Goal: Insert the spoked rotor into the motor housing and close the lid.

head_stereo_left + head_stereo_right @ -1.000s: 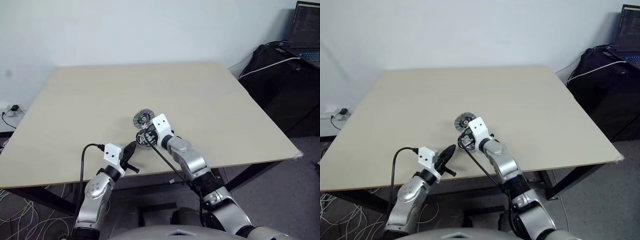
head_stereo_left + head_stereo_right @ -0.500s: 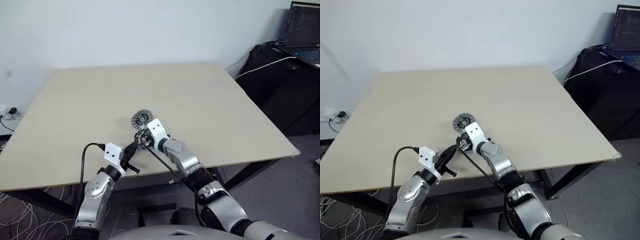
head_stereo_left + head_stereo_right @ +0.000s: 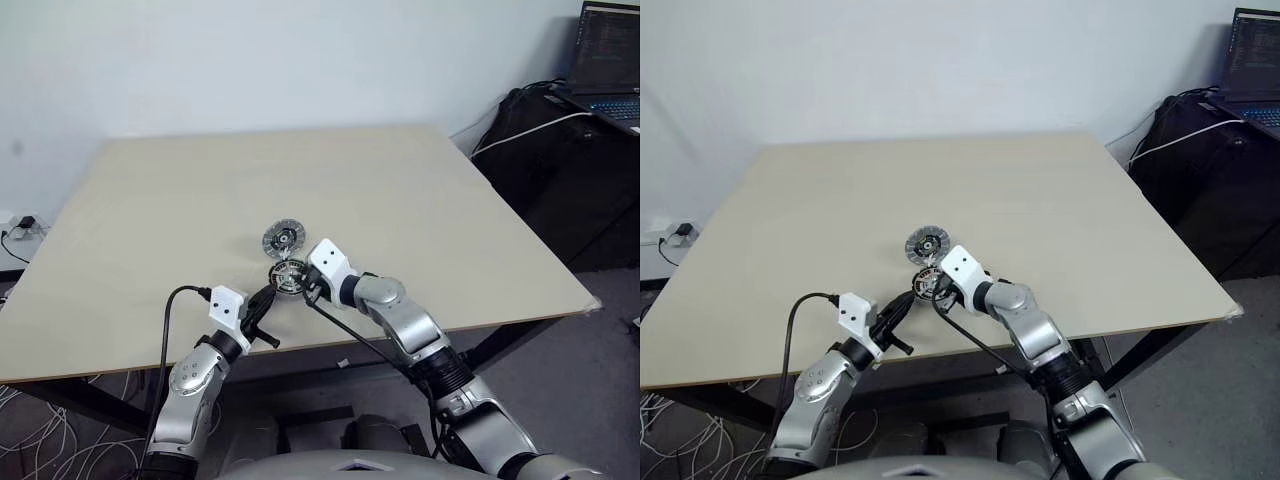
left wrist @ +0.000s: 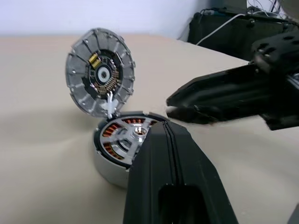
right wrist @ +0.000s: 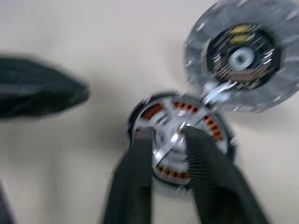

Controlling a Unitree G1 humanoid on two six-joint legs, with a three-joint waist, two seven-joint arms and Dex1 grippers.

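Note:
The motor housing [image 4: 110, 156] stands on the table near its front edge, copper windings ringed by a dark rim. The silver spoked rotor [image 4: 132, 134] lies inside it, with copper showing through its cut-outs. The ribbed lid [image 4: 100, 74] stands tilted up behind the housing, dark hub facing me. My right gripper [image 5: 167, 134] hovers open just above the rotor, with nothing between its fingers [image 5: 202, 163]. My left gripper [image 4: 164, 129] is shut and empty, level, its tip just short of the housing's near side.
The pale wooden table [image 3: 450, 210] stretches bare behind and to both sides of the parts. Its front edge runs just below my grippers. A laptop [image 3: 608, 55] rests on dark bags off the table to the right. Cables lie on the floor at left.
My right gripper has opened and shifted a little to the right, still over the housing, which now shows more plainly with the rotor in it. The left gripper has stayed put.

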